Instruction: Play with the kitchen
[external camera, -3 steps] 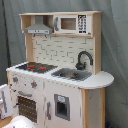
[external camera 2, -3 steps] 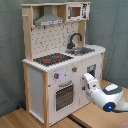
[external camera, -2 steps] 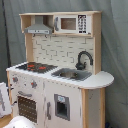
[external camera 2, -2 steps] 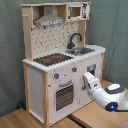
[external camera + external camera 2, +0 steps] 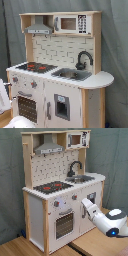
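The kitchen (image 5: 60, 75) is a tall toy of pale wood and white panels, standing upright in both exterior views. It has a red-ringed black hob (image 5: 37, 66), a black faucet (image 5: 84, 60), a steel sink (image 5: 72, 75), a grey hood (image 5: 39, 27) and a windowed oven door (image 5: 64, 224). In the second exterior view my gripper (image 5: 83, 203) points at the kitchen (image 5: 55, 193) front, close to the cabinet door beside the oven. My white arm (image 5: 107, 222) reaches in from the second exterior view's right. Only white arm parts (image 5: 4, 97) show at the first exterior view's left edge.
A microwave (image 5: 75, 23) sits in the upper shelf. A cabinet door with a small window (image 5: 91, 198) is right behind my gripper. A grey curtain (image 5: 112, 153) hangs behind the kitchen. The wooden floor (image 5: 30, 247) lies in front.
My arm has moved up and in toward the kitchen front in the second exterior view. The kitchen itself has not moved.
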Available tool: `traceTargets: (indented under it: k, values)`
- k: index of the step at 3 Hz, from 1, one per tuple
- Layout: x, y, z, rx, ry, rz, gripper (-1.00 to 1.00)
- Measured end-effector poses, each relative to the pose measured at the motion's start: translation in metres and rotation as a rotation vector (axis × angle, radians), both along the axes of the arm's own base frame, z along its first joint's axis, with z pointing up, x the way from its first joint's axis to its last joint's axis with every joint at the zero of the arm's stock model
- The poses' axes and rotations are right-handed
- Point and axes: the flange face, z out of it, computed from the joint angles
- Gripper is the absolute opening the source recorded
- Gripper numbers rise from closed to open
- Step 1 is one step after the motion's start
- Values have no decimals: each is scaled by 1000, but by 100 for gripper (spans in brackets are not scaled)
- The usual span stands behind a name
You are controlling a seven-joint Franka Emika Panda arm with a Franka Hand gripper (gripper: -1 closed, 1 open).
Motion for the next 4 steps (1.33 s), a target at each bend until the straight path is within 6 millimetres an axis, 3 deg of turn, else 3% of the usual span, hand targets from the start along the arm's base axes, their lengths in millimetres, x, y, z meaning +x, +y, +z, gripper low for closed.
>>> traceTargets:
  k: [4]
  values:
    - [-23,16,21,-413,107,18,100]
